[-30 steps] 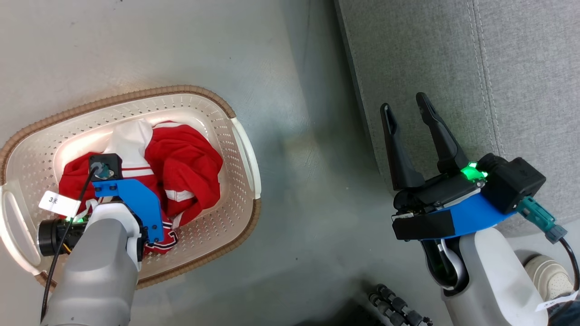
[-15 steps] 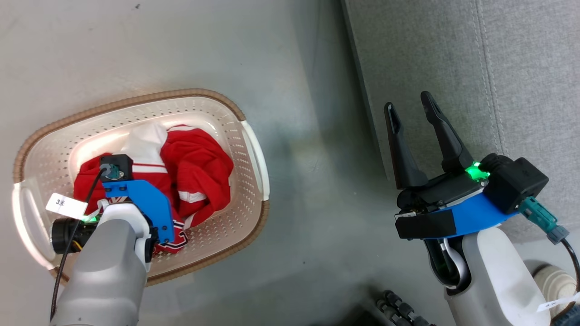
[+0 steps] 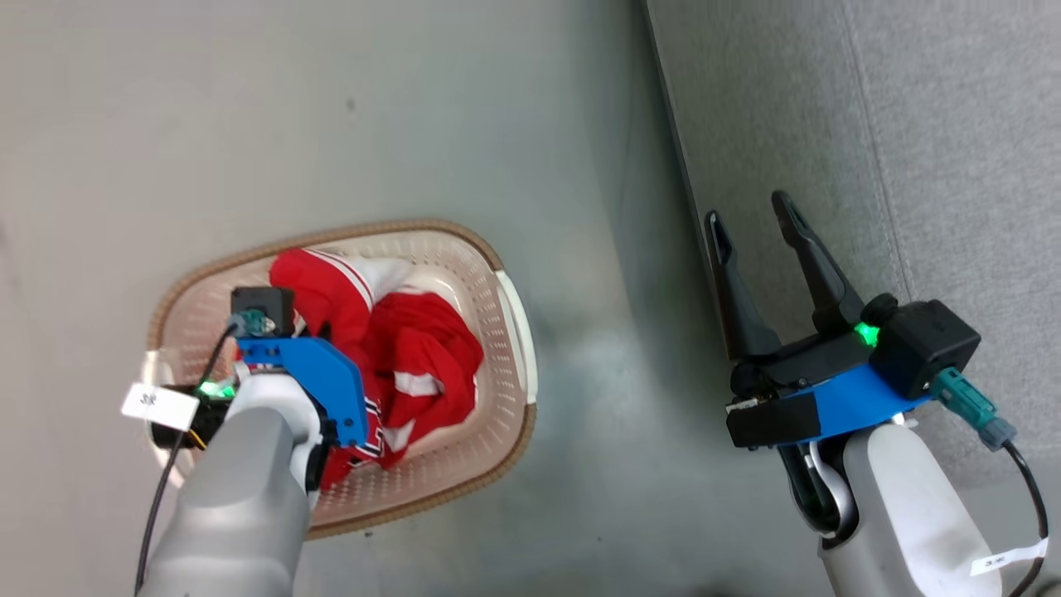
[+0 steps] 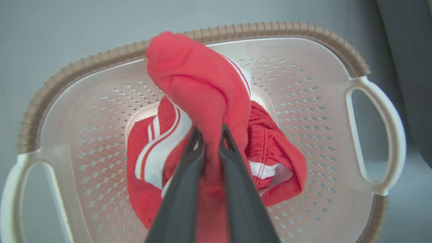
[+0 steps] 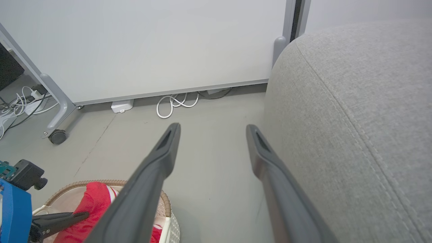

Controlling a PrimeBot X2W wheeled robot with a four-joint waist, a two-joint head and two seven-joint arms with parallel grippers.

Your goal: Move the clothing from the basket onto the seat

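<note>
Two red white-striped garments (image 4: pixel 189 77) mid cream perforated plastic basket (image 4: pixel 101 57) — left gripper (image 4: pixel 209 133) pinching one; right gripper (image 3: pixel 750 207) spread wide — at grey fabric seat (image 3: pixel 953 166) edge.

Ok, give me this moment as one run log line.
left gripper: shut on clothing | clothing: one fold pinched, rest in basket | right gripper: open, empty, by seat

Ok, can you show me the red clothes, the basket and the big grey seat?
red clothing (image 4: pixel 199 77), left wrist view, on the bunched red fold at the top.
basket (image 4: pixel 270 28), left wrist view, on its brown rim.
seat (image 3: pixel 912 124), head view, on bare grey fabric.
</note>
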